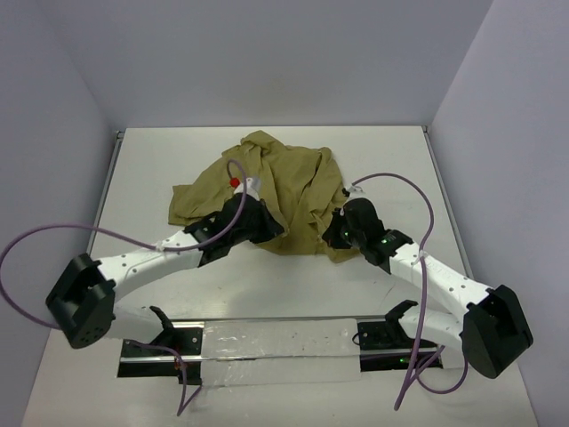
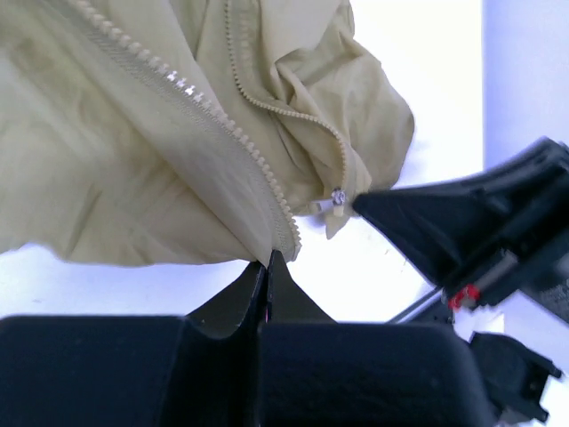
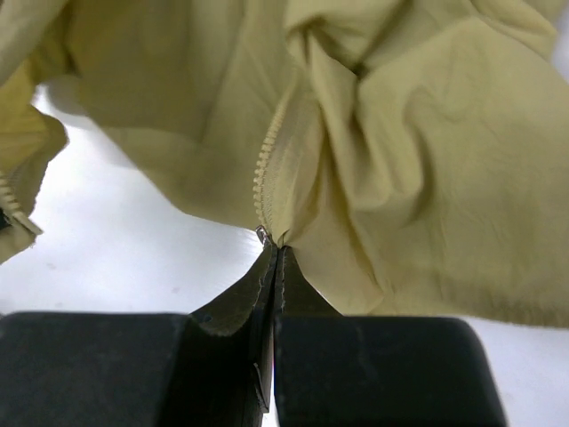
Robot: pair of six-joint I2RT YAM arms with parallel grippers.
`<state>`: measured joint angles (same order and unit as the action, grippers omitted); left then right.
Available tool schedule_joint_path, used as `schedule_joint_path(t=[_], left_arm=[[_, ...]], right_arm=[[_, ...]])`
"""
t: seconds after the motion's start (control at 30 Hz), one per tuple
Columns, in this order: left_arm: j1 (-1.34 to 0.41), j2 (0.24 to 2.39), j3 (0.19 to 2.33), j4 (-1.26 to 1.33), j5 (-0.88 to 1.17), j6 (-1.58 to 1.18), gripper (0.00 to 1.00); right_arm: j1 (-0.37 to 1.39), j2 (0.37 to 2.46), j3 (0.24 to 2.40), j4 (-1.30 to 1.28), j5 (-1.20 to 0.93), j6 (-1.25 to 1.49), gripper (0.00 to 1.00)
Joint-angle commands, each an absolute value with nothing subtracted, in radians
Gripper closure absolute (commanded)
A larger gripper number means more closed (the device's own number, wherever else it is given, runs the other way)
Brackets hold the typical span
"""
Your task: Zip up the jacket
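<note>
The khaki jacket [image 1: 280,182] lies crumpled and unzipped at the middle of the white table [image 1: 142,178]. My left gripper [image 1: 267,227] is shut on the jacket's lower hem, at the bottom end of one row of zipper teeth [image 2: 213,116], seen in the left wrist view [image 2: 265,258]. My right gripper [image 1: 336,233] is shut on the jacket's other front edge, at the bottom of the second zipper row [image 3: 265,173], seen in the right wrist view [image 3: 276,245]. The metal slider [image 2: 337,197] hangs at that second row's end, next to my right gripper's black finger [image 2: 427,222].
Grey walls stand close round the table on three sides. A white strip with black brackets [image 1: 276,342] lies along the near edge between the arm bases. Purple cables [image 1: 53,233] loop off both arms.
</note>
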<state>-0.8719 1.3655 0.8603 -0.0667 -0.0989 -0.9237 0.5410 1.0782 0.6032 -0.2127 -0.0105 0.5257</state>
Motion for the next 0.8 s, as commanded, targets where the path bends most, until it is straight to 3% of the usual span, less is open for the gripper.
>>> schedule_joint_path(t=[0.0,0.27,0.43,0.77], left_arm=[[-0.841,1.21,0.753,0.15,-0.116,-0.857,1.0],[-0.839,1.032,0.59,0.347,-0.236,-0.692,1.0],[-0.83,0.976,0.528,0.508,-0.157,-0.614,1.0],[-0.768,1.11,0.569,0.636,0.108,-0.732,1.0]], right_arm=[[0.53,1.082,0.675,-0.101,-0.114,0.536,1.0],[0.504,1.052,0.706,0.006,-0.257,0.551,1.0],[0.498,1.045,0.69,0.125,-0.382,0.554,1.0],[0.499,1.019,0.564,0.384,-0.572,0.572,1.0]])
